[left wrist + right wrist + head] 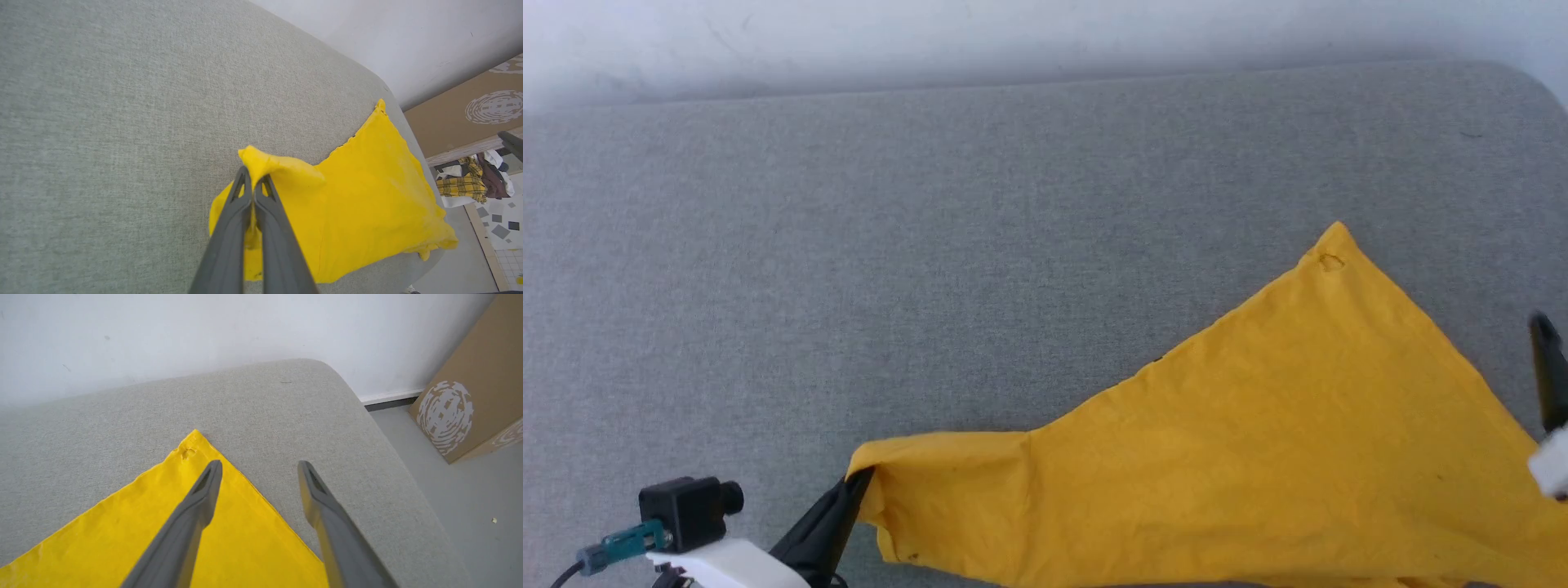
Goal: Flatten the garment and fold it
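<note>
We had the left gripper (254, 179) pinching a fold of the shirt (367, 196), probably to tug it flat, right gripper (260, 465) wide and empty, the far corner just past its fingertips.

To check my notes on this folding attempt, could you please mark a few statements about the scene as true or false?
1. The left gripper is shut on an edge of the yellow shirt. True.
2. The right gripper grips the shirt. False: its jaws stand open, holding nothing.
3. The shirt lies on a grey cushion. True.
4. The shirt is folded into a neat square. False: it lies spread out loosely, not folded.
</note>
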Robot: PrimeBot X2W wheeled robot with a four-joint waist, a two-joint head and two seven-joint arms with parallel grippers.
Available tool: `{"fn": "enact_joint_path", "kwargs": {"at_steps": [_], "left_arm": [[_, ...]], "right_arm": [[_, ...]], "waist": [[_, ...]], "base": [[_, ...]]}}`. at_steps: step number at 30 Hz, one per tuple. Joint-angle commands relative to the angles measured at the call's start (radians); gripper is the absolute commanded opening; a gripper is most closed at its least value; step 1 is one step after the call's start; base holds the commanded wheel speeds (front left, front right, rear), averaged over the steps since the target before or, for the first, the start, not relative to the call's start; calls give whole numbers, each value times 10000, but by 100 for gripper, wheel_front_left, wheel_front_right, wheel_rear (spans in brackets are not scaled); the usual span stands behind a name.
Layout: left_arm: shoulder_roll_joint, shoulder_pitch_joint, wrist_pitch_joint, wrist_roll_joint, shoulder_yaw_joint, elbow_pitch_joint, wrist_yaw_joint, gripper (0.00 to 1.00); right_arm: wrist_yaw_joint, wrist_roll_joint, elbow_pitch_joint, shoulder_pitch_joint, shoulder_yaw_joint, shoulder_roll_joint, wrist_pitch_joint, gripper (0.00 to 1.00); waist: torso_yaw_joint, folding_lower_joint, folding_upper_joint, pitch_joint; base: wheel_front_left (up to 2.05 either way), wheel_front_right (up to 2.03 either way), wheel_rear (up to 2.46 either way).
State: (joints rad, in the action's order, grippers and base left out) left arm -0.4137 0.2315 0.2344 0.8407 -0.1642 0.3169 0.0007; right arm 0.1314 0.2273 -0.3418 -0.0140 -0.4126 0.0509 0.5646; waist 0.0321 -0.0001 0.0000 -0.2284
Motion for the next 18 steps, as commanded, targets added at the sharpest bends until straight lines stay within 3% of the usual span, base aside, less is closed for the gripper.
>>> {"fn": "enact_joint_path", "kwargs": {"at_steps": [1, 6, 11, 18], "left_arm": [[5, -250, 6, -140, -41, 57, -85, 0], [9, -662, 3, -115, -154, 71, -290, 0], [19, -1158, 57, -85, -345, -60, -531, 0], [24, -1626, 41, -19, -493, -241, -742, 0]], "right_arm": [[-7, -201, -156, -564, 350, 84, 382, 100], [-7, -483, 520, -2089, 1286, 445, 1210, 100], [-7, -682, 2099, -3280, 1535, 492, 1597, 100], [-7, -1081, 3536, -4044, 1919, 1210, 2100, 100]], "waist": [[-248, 1, 0, -276], [-663, 1, 0, -887], [-1062, 1, 0, -1495], [-1405, 1, 0, -2104]], "base": [[0, 0, 0], [0, 0, 0], [0, 0, 0], [0, 0, 0]]}}
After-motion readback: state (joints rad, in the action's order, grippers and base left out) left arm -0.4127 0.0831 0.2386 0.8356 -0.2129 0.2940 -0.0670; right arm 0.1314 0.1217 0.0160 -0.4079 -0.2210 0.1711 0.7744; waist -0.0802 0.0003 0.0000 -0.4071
